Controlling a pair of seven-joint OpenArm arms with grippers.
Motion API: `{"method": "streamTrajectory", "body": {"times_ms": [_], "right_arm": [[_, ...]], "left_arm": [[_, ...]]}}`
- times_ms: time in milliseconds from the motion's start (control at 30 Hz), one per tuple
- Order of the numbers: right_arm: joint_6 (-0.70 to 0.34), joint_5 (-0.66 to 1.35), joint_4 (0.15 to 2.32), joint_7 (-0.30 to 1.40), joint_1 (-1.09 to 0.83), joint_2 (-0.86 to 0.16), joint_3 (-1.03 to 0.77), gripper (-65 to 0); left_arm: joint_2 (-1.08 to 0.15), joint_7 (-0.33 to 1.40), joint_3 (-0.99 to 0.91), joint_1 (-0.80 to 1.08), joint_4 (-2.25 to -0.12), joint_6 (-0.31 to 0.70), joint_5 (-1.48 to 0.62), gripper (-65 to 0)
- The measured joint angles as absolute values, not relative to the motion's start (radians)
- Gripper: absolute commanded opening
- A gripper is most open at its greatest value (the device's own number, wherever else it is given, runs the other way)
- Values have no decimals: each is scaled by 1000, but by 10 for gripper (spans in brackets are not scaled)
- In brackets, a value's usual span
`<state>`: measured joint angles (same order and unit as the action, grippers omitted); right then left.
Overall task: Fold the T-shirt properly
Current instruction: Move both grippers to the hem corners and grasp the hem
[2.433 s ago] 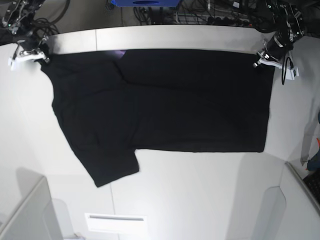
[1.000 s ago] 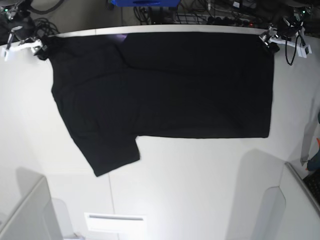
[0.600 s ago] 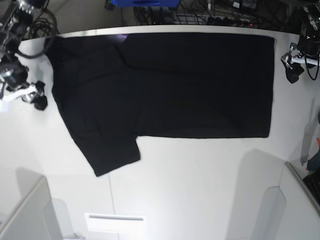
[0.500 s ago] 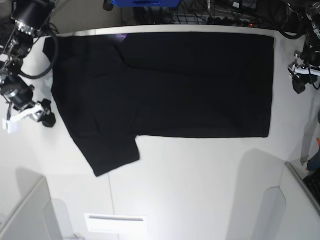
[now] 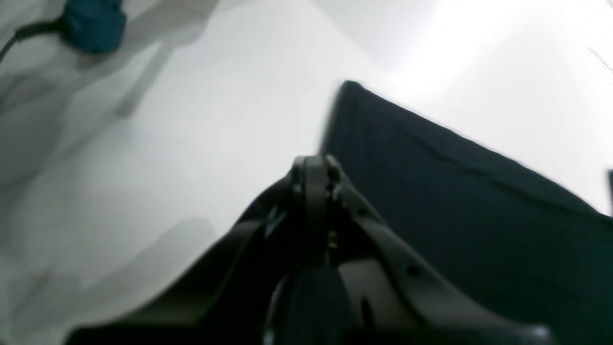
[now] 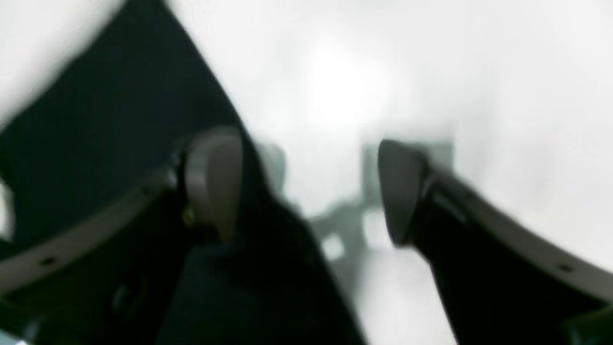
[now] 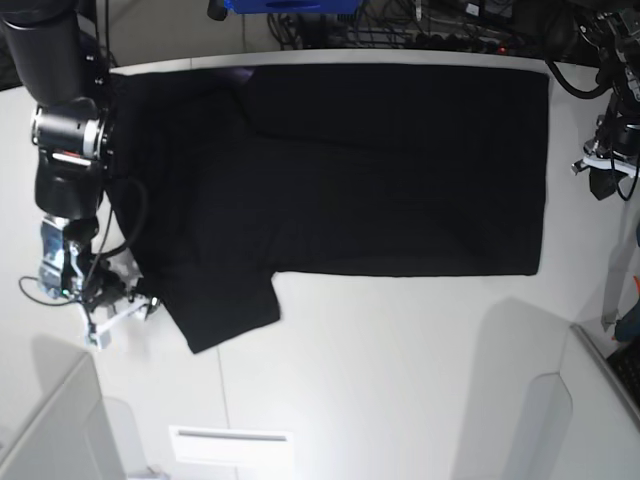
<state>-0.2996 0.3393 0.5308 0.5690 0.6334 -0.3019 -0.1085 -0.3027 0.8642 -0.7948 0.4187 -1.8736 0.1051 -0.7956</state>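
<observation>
- Claw on the scene's left first: the right claw (image 7: 112,312) sits low over the tabletop (image 7: 400,380), just beside the near sleeve of the T-shirt (image 7: 340,170). In its wrist view the jaws stand wide apart with nothing between them; one finger (image 6: 213,179) overlaps the dark cloth edge, the other is over bare white surface.
- The T-shirt lies flat, folded in half lengthwise, across the far half of the tabletop, plain black side up, its length running left to right. One sleeve (image 7: 225,310) juts toward the near edge at the left. A thin sliver of purple shows at the far edge near the collar.
- It looks like light, limp cloth: it will drape and sag from any pinch, and I'd guess one layer could slide over another when dragged. Corners and hems seem the sensible places to take hold, here the sleeve tip or the near hem corners.
- On the scene's right, the left claw (image 7: 603,180) hovers over bare tabletop just off the shirt's right-hand edge. Its jaws are pressed fully together and hold nothing; the wrist view shows the shirt's corner (image 5: 352,91) lying just beyond its tips.
</observation>
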Motion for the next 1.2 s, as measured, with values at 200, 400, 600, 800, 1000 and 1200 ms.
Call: {"method": "streamTrajectory", "body": {"times_ms": [200, 400, 600, 800, 1000, 1200], "right_arm": [[-306, 348, 482, 531, 662, -293, -28, -231], [-342, 345, 633, 588, 580, -258, -28, -291], [-352, 359, 635, 588, 574, -255, -29, -410], [-350, 357, 633, 552, 564, -253, -33, -639], [-350, 359, 633, 552, 565, -246, -35, -650], [-349, 358, 633, 554, 565, -235, -35, -650]], "left_arm": [[-302, 864, -795, 416, -1827, 107, -802, -359], [-328, 870, -768, 388, -1729, 105, -791, -360], [-366, 860, -723, 333, -1640, 105, -793, -351], [-406, 864, -636, 223, -1548, 106, -796, -349], [-463, 860, -502, -6, -1326, 63, -796, -347], [-470, 857, -302, -234, -1118, 19, -800, -247]]}}
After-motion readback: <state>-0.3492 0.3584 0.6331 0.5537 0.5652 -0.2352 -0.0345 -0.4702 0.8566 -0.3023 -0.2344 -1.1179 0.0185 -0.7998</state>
